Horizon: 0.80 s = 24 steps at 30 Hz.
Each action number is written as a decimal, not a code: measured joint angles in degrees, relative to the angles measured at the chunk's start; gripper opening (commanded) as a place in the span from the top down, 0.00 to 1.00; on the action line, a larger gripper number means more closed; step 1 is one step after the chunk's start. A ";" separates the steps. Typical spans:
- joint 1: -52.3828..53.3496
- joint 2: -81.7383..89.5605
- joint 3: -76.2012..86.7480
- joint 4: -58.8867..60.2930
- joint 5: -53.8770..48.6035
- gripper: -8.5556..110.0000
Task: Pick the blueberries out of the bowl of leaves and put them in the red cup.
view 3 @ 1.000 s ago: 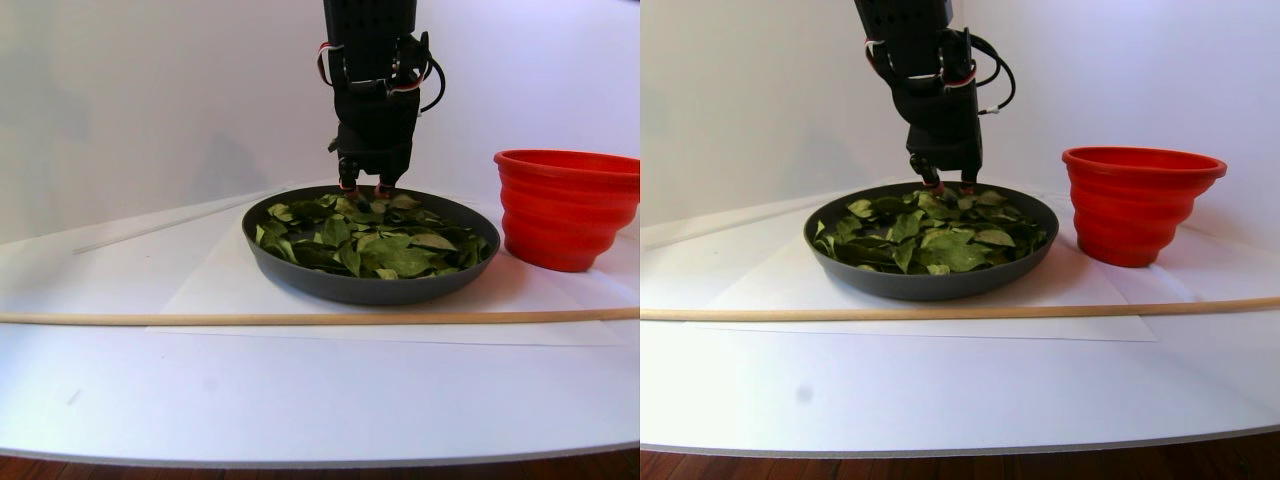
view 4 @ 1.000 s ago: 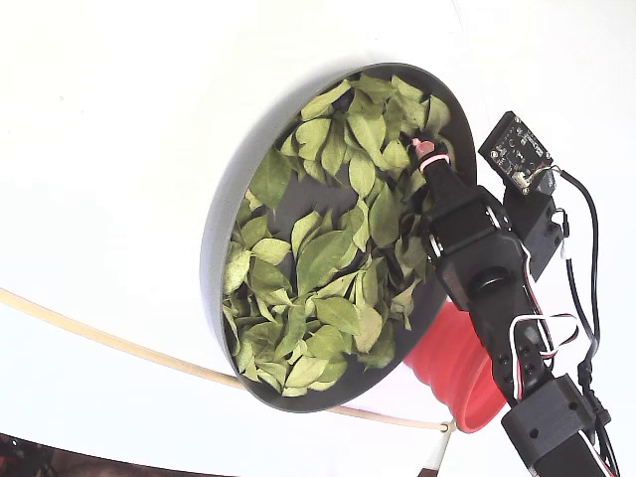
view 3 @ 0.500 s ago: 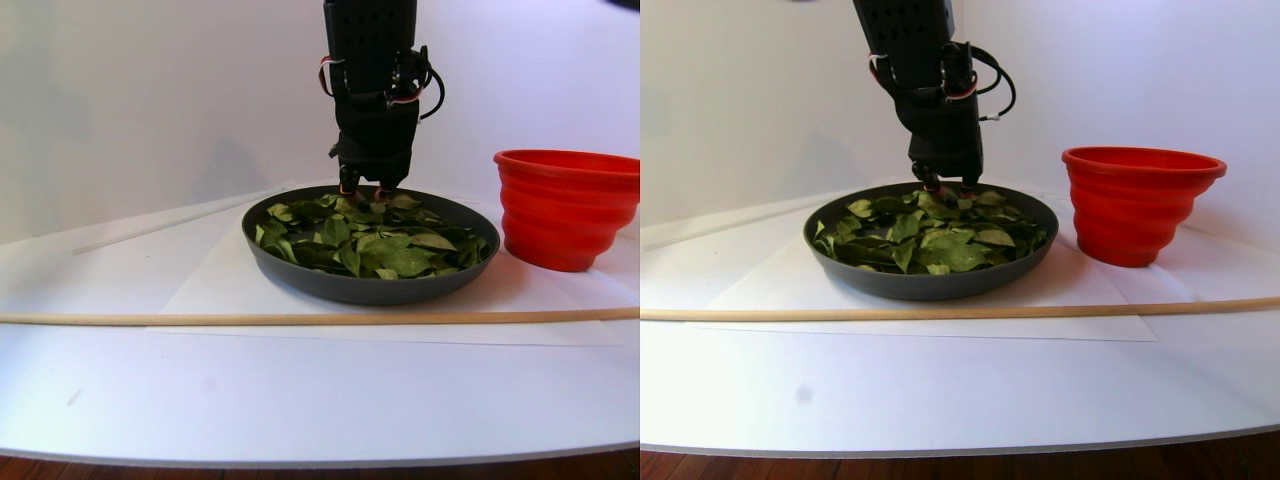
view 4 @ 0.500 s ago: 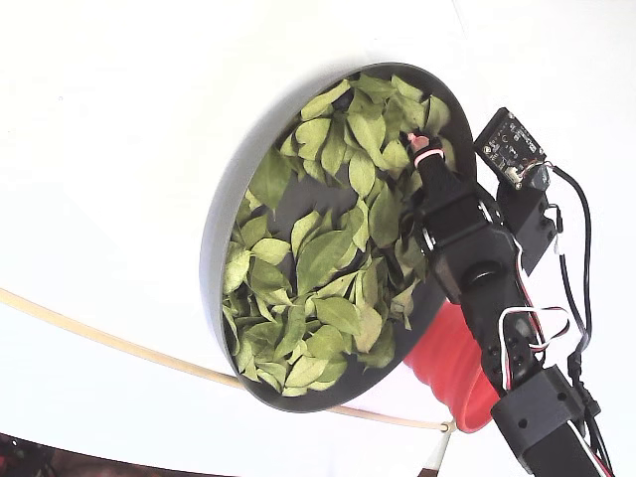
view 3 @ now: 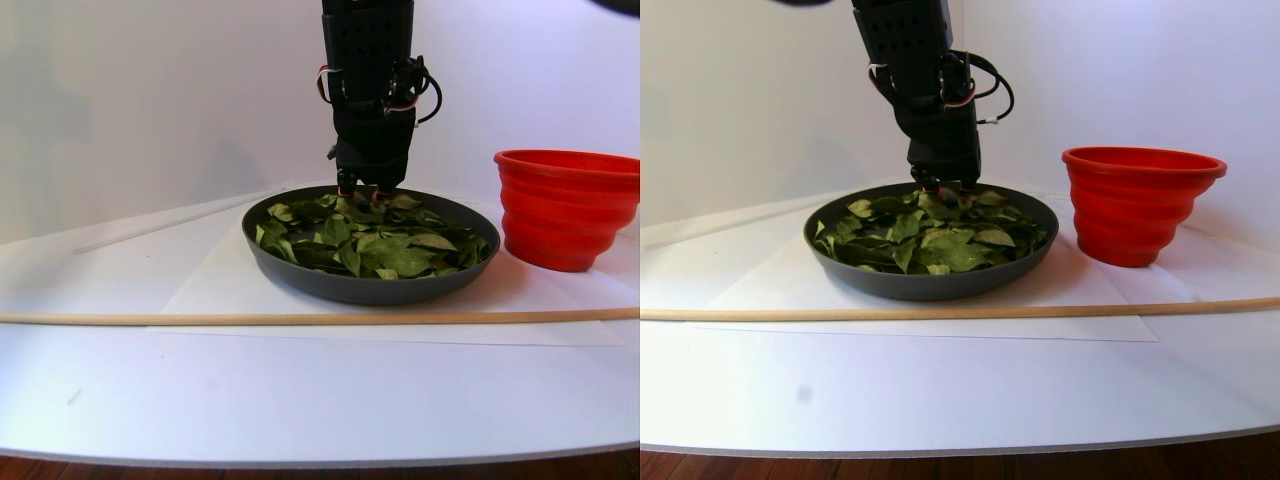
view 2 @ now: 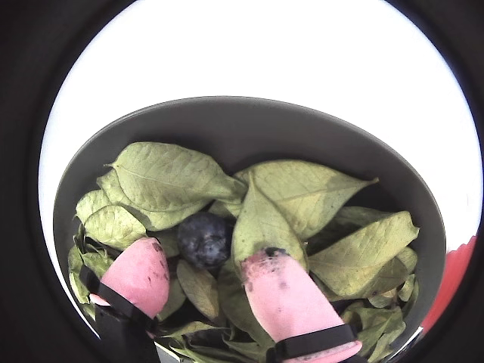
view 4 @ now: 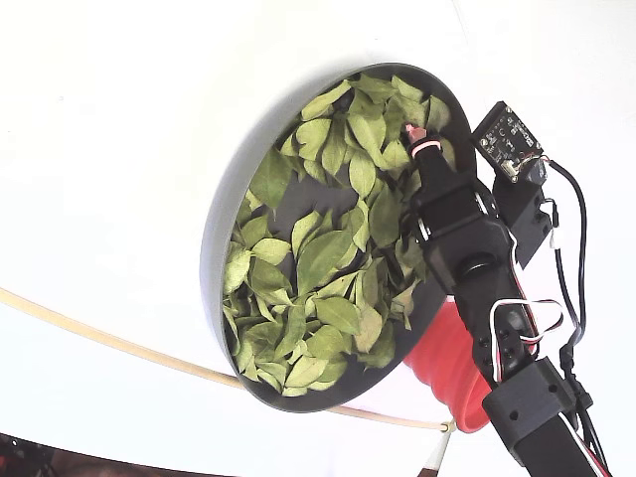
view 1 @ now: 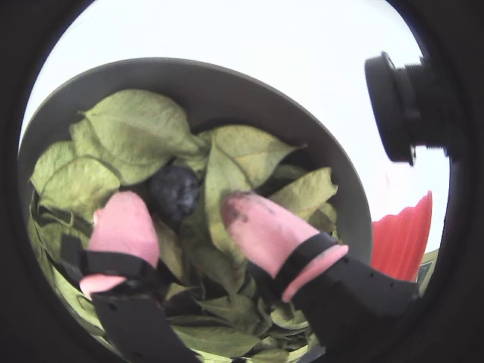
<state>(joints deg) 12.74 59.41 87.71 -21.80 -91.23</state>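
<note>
Now | gripper (view 1: 181,215) spread, pink fingertips (view 2: 136,272) low among leaves (view 2: 170,178) | 1 blueberry (view 2: 204,238) just ahead, between the tips, unpinched | bowl (view 3: 370,290) beneath | red cup (view 3: 565,205) off to its right in stereo pair view

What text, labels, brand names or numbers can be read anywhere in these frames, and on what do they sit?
None can be read.
The red cup, the bowl and the gripper carry no visible print.
The small circuit board beside the arm shows only tiny marks, too small to read.
</note>
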 measured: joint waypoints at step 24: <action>0.00 -3.25 -1.32 -1.49 -0.26 0.79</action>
<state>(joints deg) 12.74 56.16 86.40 -23.29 -91.49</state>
